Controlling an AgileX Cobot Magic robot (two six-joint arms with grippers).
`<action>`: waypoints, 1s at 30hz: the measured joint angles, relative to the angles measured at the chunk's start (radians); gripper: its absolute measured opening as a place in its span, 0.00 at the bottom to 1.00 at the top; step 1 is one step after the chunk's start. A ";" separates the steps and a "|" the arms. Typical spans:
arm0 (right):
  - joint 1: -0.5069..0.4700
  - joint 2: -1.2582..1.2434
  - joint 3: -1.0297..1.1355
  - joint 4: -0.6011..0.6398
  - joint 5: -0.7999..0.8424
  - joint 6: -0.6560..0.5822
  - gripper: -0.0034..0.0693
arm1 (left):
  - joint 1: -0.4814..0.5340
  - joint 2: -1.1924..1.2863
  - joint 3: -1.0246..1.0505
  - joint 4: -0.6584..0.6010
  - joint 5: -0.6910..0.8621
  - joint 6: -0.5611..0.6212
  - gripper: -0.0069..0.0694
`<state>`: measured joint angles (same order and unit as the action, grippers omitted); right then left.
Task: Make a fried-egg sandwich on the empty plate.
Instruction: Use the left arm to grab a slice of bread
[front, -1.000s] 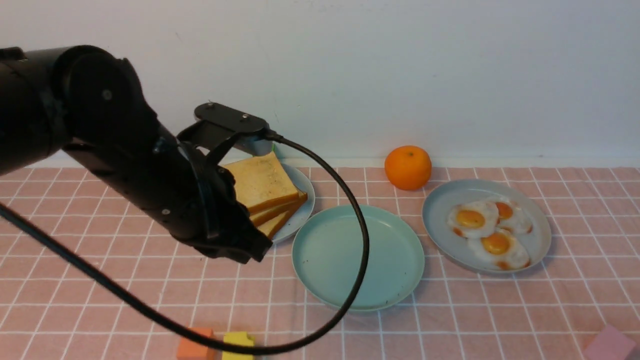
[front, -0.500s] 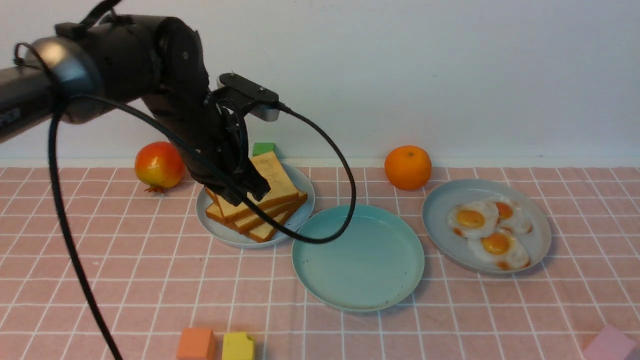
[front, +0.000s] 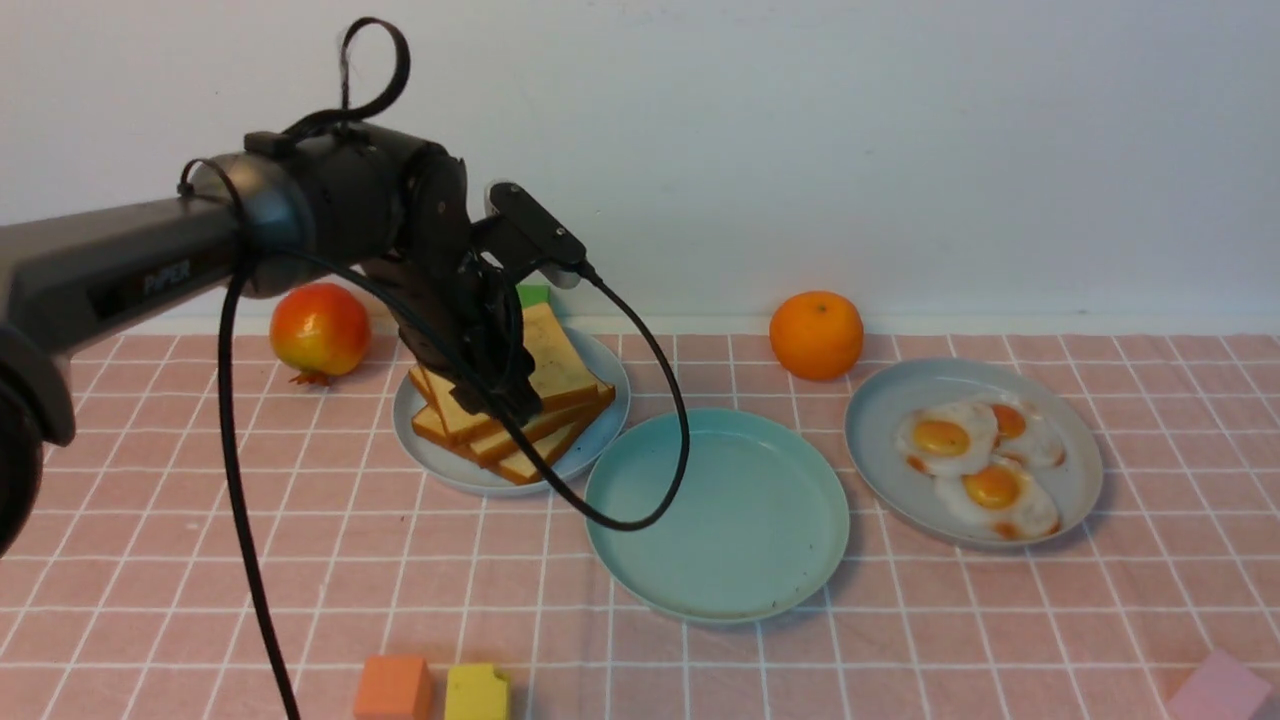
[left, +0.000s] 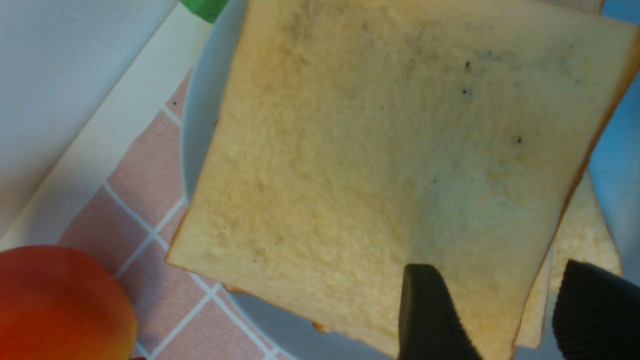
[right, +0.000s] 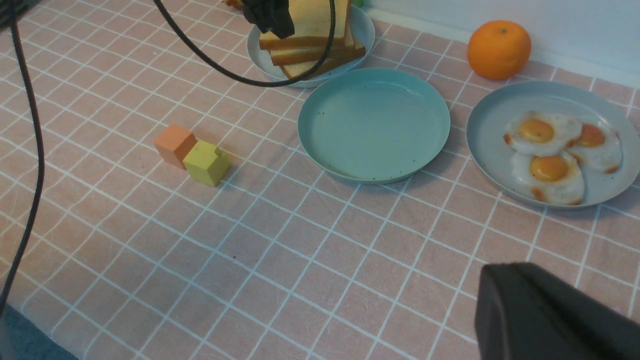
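Pink checked cloth (front: 900, 620) with white grid lines, running back to a pale wall (front: 900, 150). Left gripper (left: 500, 280) down at the toast stack (front: 556, 365), fingers (left: 430, 315) apart: one over the flat face of the top slice (left: 390, 150), the other just past that slice's edge, with the edge between them. Pressing on the bread or not: cannot tell. Slices fanned, lying on a blue-grey plate (front: 437, 462), leftmost of three plates. Small green block (front: 532, 294) just behind that plate, by the wall. Red-orange round fruit (front: 320, 330) near it on the left. Black cable (front: 684, 430) looping from the left wrist down over the left part of the mint-green plate (front: 740, 540). Mint-green plate in the middle, just beside the toast plate and nearer the robot, bare but for a few dark specks. Close on its right, a second blue-grey plate (front: 880, 420) with three fried eggs (front: 995, 490), overlapping, yolks up. Orange (front: 816, 335) behind, between the two right-hand plates, near the wall. At the near edge, orange block (front: 392, 688) and yellow block (front: 476, 692) side by side. Pink block (front: 1215, 690) at the near right corner. Right gripper (right: 550, 310) seen only as a dark shape in its own wrist view, closed, well apart from all three plates.
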<state>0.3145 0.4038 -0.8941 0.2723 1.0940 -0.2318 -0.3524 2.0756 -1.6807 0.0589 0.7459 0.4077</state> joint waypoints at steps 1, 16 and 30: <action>0.000 0.000 0.000 0.000 0.000 -0.001 0.07 | 0.000 0.002 0.000 0.001 0.000 0.001 0.60; 0.000 0.000 0.000 -0.018 -0.046 -0.002 0.08 | -0.011 0.023 -0.001 0.020 0.001 0.101 0.60; 0.000 0.000 0.000 -0.041 -0.047 -0.003 0.09 | -0.016 0.058 -0.004 0.077 -0.015 0.102 0.34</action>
<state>0.3145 0.4038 -0.8941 0.2318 1.0466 -0.2350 -0.3686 2.1332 -1.6850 0.1355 0.7309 0.5100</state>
